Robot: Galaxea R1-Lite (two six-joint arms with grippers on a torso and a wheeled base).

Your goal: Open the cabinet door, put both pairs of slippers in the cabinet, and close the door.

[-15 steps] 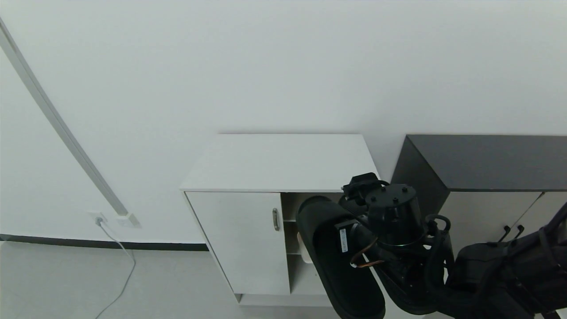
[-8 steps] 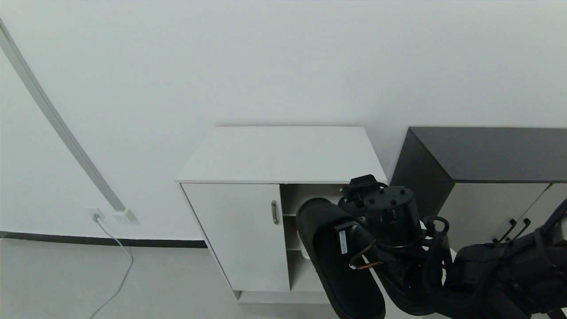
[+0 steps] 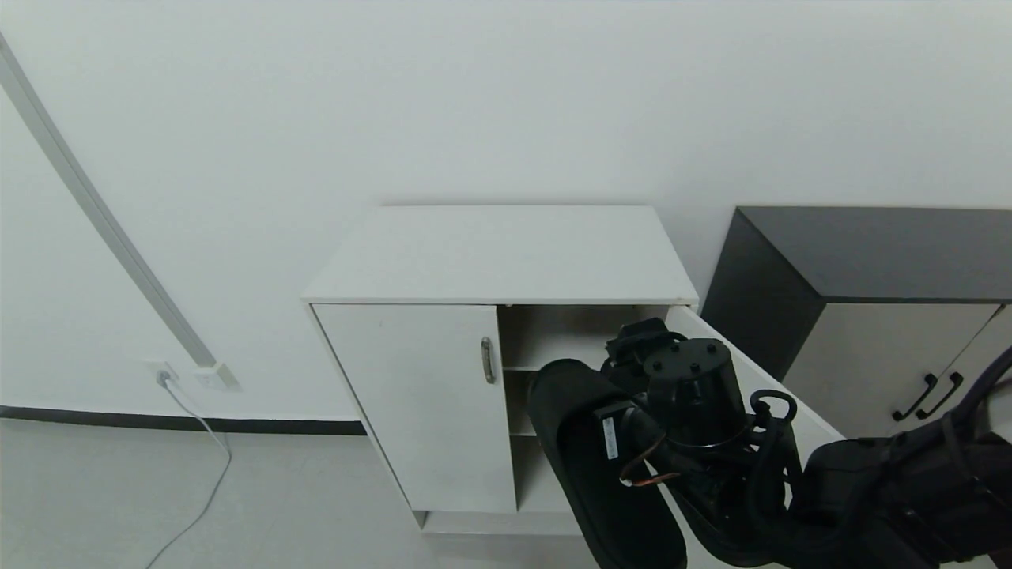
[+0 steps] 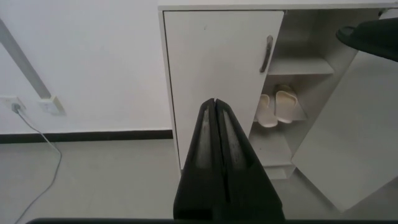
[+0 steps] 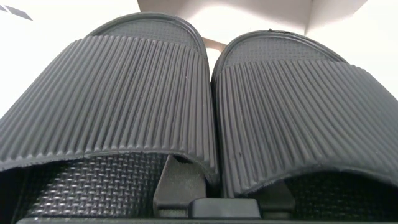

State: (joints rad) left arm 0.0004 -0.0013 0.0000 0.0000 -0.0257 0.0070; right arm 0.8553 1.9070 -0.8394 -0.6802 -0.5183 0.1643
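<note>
Slippers, the black pair (image 5: 143,93), are clamped side by side in the right gripper (image 5: 214,183) before the white cabinet's (image 3: 498,253) open right half. A beige pair (image 4: 278,107) lies on its shelf. Left gripper (image 4: 214,111) is closed and empty.

No words, numbers or signs can be read on the cabinet (image 3: 411,395) or the black slippers (image 3: 601,490).

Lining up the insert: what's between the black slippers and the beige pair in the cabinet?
Left wrist view: just the upper shelf edge and open air separate black slippers from beige pair.
</note>
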